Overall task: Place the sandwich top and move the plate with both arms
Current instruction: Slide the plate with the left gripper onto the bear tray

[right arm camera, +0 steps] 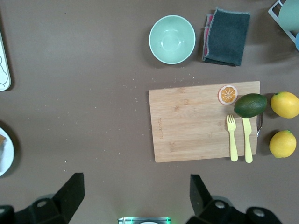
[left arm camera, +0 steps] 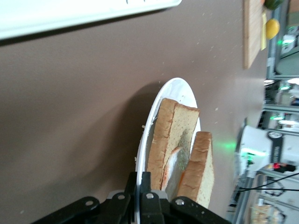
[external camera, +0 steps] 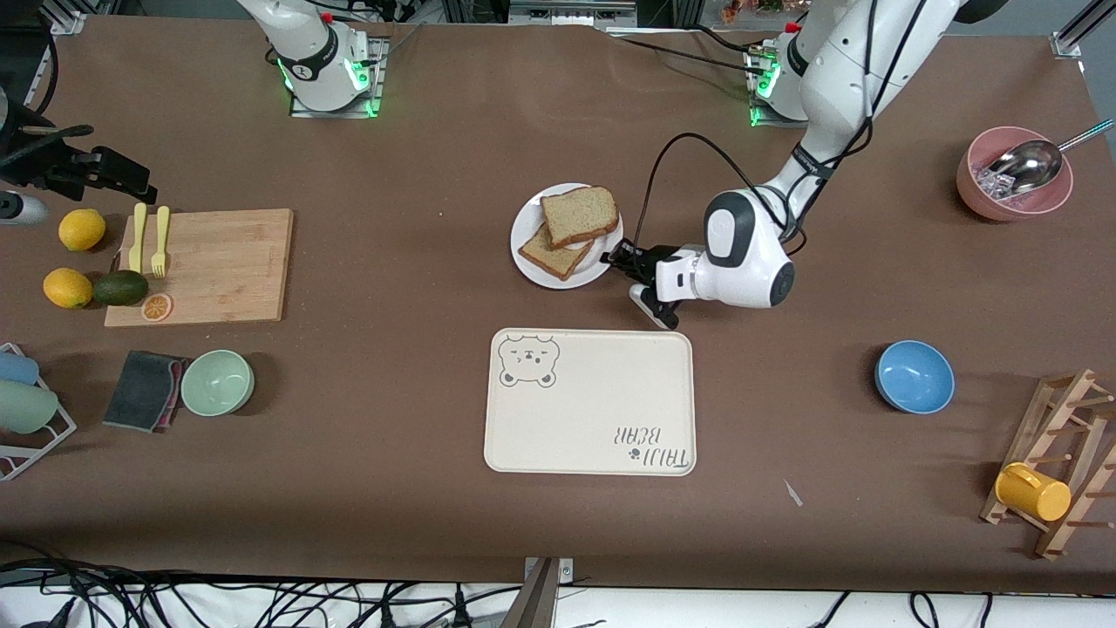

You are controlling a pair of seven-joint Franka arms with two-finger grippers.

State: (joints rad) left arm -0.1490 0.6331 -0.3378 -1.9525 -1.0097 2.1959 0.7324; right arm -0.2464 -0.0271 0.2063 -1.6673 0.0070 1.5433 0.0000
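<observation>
The small white plate (external camera: 532, 228) sits mid-table with the light tan sandwich top (external camera: 580, 215) lying askew on a darker lower slice (external camera: 549, 253). My left gripper (external camera: 613, 258) is at the plate's rim toward the left arm's end, shut on it. In the left wrist view its fingers (left arm camera: 145, 179) pinch the plate's rim (left arm camera: 152, 112), with the sandwich top (left arm camera: 202, 163) lying over the lower slice. My right gripper (right arm camera: 138, 182) is open and empty, held high over the table near the right arm's base. It is at the left edge of the front view.
The cream bear-printed tray (external camera: 590, 401) lies nearer the camera than the plate. A cutting board (external camera: 209, 266) with a fork, a knife, an avocado and lemons, a mint bowl (external camera: 217, 382) and a grey cloth are toward the right arm's end. A blue bowl (external camera: 914, 376), pink bowl (external camera: 1011, 187) and wooden rack are toward the left arm's end.
</observation>
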